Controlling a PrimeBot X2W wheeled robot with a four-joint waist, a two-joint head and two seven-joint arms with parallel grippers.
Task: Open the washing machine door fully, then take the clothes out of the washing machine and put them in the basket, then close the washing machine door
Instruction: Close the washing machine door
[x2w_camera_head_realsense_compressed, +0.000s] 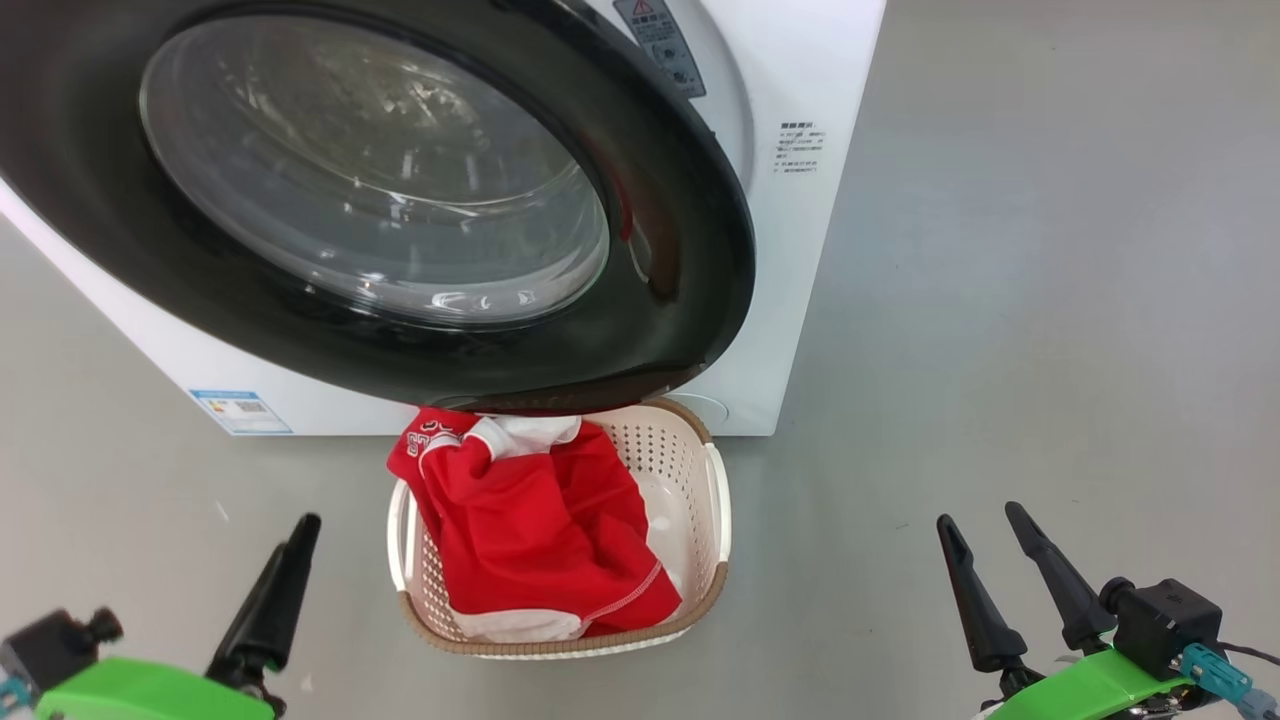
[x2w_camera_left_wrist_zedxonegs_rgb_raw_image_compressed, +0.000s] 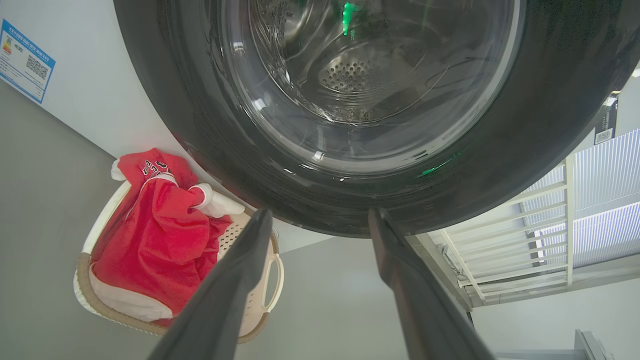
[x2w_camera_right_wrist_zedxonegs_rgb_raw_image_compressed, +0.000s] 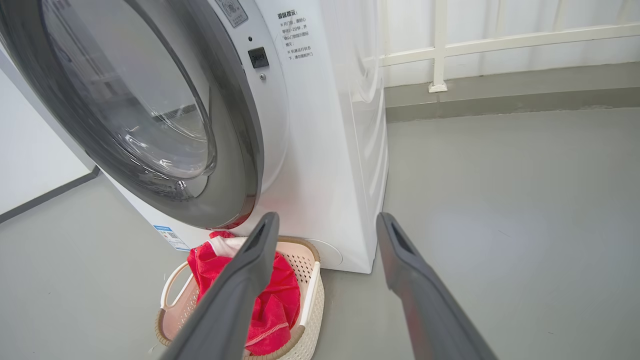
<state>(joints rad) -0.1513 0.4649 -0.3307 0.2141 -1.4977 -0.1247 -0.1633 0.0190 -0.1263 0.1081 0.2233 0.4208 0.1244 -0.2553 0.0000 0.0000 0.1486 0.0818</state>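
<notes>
Both arms hang low, jaws open and empty, flanking the basket (x2w_camera_head_realsense_compressed: 716, 500) of clothes (x2w_camera_head_realsense_compressed: 540, 530).

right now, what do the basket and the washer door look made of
The basket: probably moulded cream plastic, matte, punched holes, brown woven-look rim. The washing machine door: glossy black rim, likely plastic, showing reflections; clear bulging window, seemingly glass.

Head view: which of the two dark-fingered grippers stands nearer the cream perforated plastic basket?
The left gripper, at lower left: a narrow strip of floor parts it from the basket; the right gripper stands farther off.
</notes>
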